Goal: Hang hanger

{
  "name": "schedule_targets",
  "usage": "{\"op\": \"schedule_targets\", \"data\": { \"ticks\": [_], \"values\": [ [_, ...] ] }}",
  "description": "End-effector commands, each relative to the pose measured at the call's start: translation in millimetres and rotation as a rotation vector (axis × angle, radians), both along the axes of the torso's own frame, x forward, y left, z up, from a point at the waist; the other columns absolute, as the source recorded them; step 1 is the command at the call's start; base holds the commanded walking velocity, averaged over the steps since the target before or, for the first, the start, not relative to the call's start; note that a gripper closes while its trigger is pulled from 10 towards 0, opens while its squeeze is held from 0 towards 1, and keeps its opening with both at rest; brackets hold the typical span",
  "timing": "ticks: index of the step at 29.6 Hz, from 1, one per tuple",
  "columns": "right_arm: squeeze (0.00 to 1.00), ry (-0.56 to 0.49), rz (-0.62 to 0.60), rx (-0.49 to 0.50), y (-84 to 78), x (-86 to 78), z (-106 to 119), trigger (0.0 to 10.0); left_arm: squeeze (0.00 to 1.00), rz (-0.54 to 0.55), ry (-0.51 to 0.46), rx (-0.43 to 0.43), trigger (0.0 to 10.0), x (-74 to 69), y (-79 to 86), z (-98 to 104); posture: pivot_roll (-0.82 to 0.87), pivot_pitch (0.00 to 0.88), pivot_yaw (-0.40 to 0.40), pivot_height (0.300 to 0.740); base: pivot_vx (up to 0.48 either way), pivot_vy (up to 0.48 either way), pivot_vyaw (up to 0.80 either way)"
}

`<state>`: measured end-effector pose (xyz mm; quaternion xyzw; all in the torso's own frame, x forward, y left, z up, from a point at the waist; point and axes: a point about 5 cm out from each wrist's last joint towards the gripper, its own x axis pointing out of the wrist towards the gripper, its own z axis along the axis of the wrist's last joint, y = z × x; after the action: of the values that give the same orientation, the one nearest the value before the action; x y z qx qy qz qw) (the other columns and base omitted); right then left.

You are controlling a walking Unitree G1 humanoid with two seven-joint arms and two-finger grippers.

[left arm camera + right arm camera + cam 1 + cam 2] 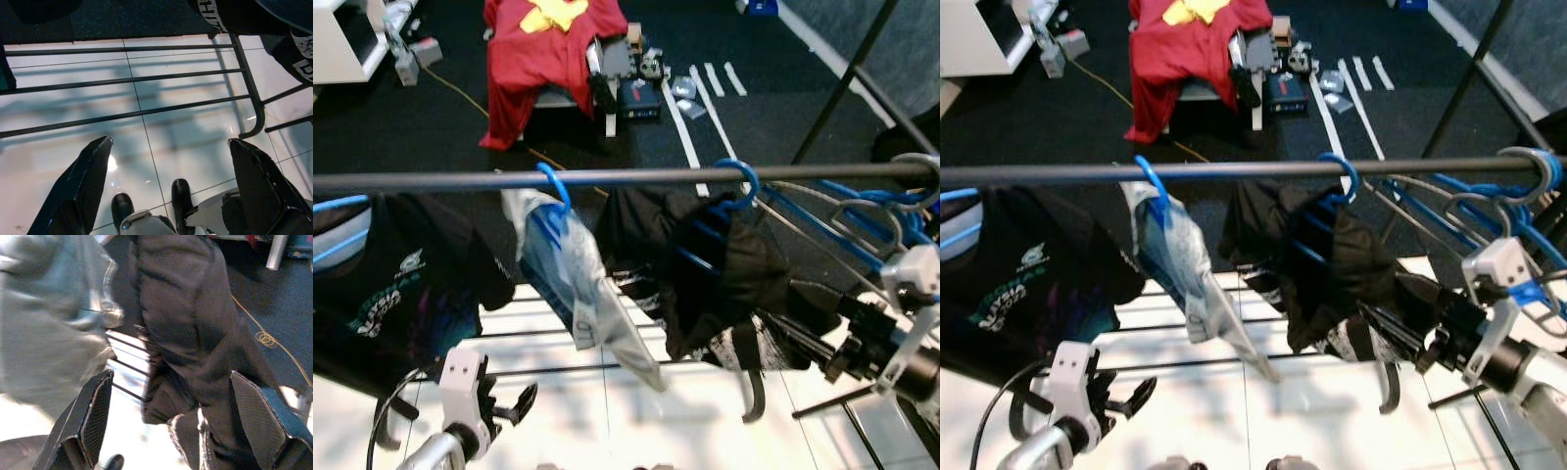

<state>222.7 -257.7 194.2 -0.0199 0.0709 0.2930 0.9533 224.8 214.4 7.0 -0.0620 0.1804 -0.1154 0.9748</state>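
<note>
Two hooks [741, 182] ride the rail [607, 178] mid-frame, and the right claw [803, 328], wide open and empty, sits beside the black garment [724, 269].

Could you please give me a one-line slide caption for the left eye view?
Right gripper open beside black garment on blue hanger hooked over rail.

A dark metal clothes rail [636, 177] runs across the frame, carrying a blue plastic hanger [736, 186] draped with a black garment [705, 269] and a second blue hanger [551, 188] holding a pale grey-blue garment [578, 294]. A black printed T-shirt [396, 289] hangs at left. The right gripper [808, 318] reaches into the black garment; the left gripper [514, 403] hangs low, fingers apart. Beyond, a red cloth [543, 49] covers a chair on dark carpet.
</note>
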Motion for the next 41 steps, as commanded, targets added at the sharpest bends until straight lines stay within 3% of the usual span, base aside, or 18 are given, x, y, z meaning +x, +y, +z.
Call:
{"op": "schedule_targets", "data": {
  "ticks": [1,5,11,17,22,26,34,41],
  "values": [
    [0.0,0.016,-0.03,-0.017,-3.1,0.6,-7.1,10.0,0.0,0.011,0.041,0.016,10.0,-10.2,8.3,-8.8,-0.06,0.23,-0.024,0.74,0.0,0.0,0.0],
    [0.0,0.0,-0.075,0.003,-5.9,8.7,-7.6,10.0,0.0,0.025,0.059,0.02,10.0,-14.9,12.5,-15.4,-0.06,0.23,-0.024,0.74,0.0,0.0,0.0],
    [0.0,-0.019,-0.047,0.021,1.0,12.5,-5.0,10.0,0.0,0.026,0.074,0.021,10.0,-17.4,12.4,-20.7,-0.05,0.23,-0.024,0.74,0.0,0.0,0.0],
    [0.0,-0.145,0.088,0.173,10.1,8.4,33.0,10.0,0.0,0.018,0.082,0.031,10.0,-17.4,14.4,-26.4,-0.06,0.23,-0.025,0.74,0.0,0.0,0.0],
    [0.0,-0.217,0.153,0.225,6.2,2.3,56.6,10.0,0.0,0.021,0.087,0.027,10.0,-17.3,15.1,-30.4,-0.06,0.229,-0.029,0.74,0.0,0.0,0.0],
    [0.0,-0.238,0.084,0.187,-4.6,6.9,61.1,10.0,0.0,0.026,0.092,0.024,10.0,-18.2,17.3,-32.8,-0.06,0.232,-0.03,0.74,0.0,0.0,0.0],
    [0.0,-0.117,-0.01,0.002,-13.2,14.4,33.7,10.0,0.0,0.025,0.09,0.029,10.0,-18.9,22.2,-34.0,-0.05,0.238,-0.023,0.74,0.0,0.0,0.0],
    [0.0,-0.071,-0.038,-0.036,-15.2,21.8,21.2,10.0,0.0,0.018,0.083,0.035,10.0,-18.0,24.4,-33.1,-0.05,0.243,-0.018,0.74,0.0,0.0,0.0]
  ]
}}
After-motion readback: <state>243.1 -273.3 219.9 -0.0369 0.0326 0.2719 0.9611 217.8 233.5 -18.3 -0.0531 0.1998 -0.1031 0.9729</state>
